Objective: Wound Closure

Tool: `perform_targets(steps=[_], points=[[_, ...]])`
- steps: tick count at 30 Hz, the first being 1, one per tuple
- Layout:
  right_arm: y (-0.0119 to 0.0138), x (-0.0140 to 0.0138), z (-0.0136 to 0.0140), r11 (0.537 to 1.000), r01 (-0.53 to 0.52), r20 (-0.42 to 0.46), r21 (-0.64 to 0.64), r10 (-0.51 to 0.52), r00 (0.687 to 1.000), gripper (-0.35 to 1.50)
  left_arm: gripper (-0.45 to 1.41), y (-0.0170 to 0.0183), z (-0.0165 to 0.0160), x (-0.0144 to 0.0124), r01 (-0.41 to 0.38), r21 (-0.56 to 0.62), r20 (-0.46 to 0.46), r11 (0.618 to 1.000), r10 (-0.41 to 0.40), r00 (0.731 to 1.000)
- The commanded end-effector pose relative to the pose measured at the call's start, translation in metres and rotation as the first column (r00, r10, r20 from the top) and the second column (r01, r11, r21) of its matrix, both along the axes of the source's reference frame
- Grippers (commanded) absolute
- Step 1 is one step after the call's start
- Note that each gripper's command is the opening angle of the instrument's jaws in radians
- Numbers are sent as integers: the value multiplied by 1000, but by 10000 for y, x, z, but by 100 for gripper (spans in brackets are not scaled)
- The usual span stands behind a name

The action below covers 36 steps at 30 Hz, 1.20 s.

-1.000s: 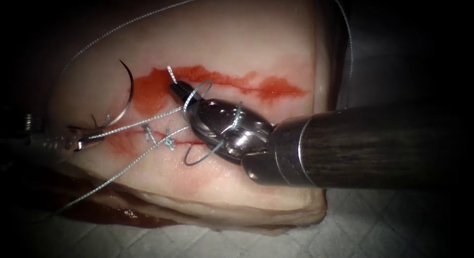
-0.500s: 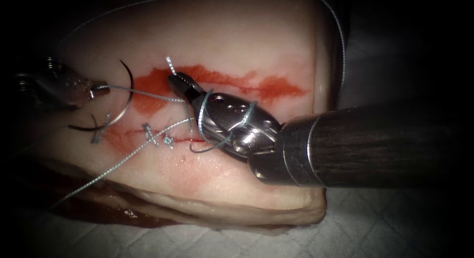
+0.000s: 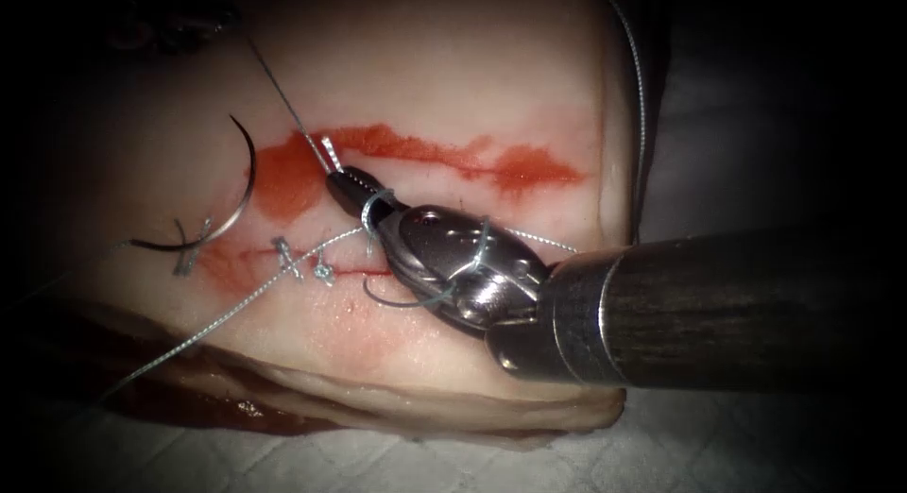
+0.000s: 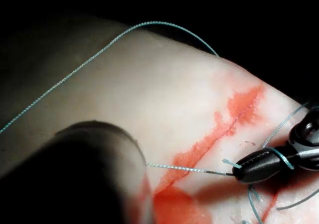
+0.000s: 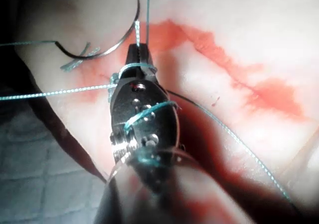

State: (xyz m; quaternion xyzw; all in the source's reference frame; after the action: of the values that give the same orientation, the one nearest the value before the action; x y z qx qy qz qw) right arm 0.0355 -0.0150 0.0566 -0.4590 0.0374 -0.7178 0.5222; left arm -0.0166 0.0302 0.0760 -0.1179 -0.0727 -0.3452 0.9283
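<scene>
The curved needle [image 3: 251,177] lies free on the tissue [image 3: 453,68] near the left end of the cut [image 3: 354,269], held by neither tool; it also shows in the right wrist view [image 5: 109,50]. My right tool [image 3: 338,179] reaches in from the right, jaws shut on a short thread end [image 3: 329,151], with thread loops [image 3: 373,205] wound around its jaws and wrist [image 5: 149,109]. My left tool [image 3: 175,25] sits dim at the upper left, shut on the thread [image 3: 283,98], which runs taut down to the right tool's tip [image 4: 237,169].
Two tied stitches [image 3: 302,264] with cut ends cross the cut. A third tied stitch [image 3: 189,243] lies by the needle. Red fluid [image 3: 425,153] streaks the tissue above the cut. Thread trails off lower left [image 3: 189,337] and down the tissue's right edge [image 3: 642,106]. White cloth [image 3: 661,436] lies below.
My left tool rose from the lower left to the upper left, pulling its thread taut. The loops drew closer around the right tool, which shifted slightly. The needle stayed put.
</scene>
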Motion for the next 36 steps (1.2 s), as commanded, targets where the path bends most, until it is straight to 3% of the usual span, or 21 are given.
perform_targets(steps=[1,10,19,24,25,28,30,32,35,36], points=[[-3,6,3,1000,3,-4,-1,-3,1000,-35,-45,12,6,-7,7,-9,-1,1000,-7,1000],[-14,-16,6,999,44,15,-8,-44,999,-35,-45,94,33,-39,0,-50,-29,999,-1,1000],[-15,-45,8,987,131,58,-93,-126,990,-35,-45,101,40,-41,-6,-62,-37,998,4,999],[-7,-43,11,972,161,79,-172,-149,986,-35,-45,94,42,-37,-11,-65,-24,998,9,1000],[-2,-39,10,943,222,82,-246,-208,975,-35,-45,89,41,-37,-19,-64,-14,998,18,1000],[5,-35,9,917,281,47,-284,-279,959,-35,-45,83,39,-38,-23,-56,3,998,23,1000],[13,-29,5,941,183,41,-283,-179,983,-35,-45,73,35,-41,-31,-32,27,999,32,999],[14,-20,0,970,29,88,-242,-7,996,-35,-45,59,29,-46,-40,5,45,999,40,998],[14,-18,1,963,86,68,-256,-71,995,-35,-45,51,25,-52,-53,18,52,998,52,997],[13,-17,-2,970,7,108,-245,20,994,-35,-45,47,23,-56,-72,23,53,997,70,996]])
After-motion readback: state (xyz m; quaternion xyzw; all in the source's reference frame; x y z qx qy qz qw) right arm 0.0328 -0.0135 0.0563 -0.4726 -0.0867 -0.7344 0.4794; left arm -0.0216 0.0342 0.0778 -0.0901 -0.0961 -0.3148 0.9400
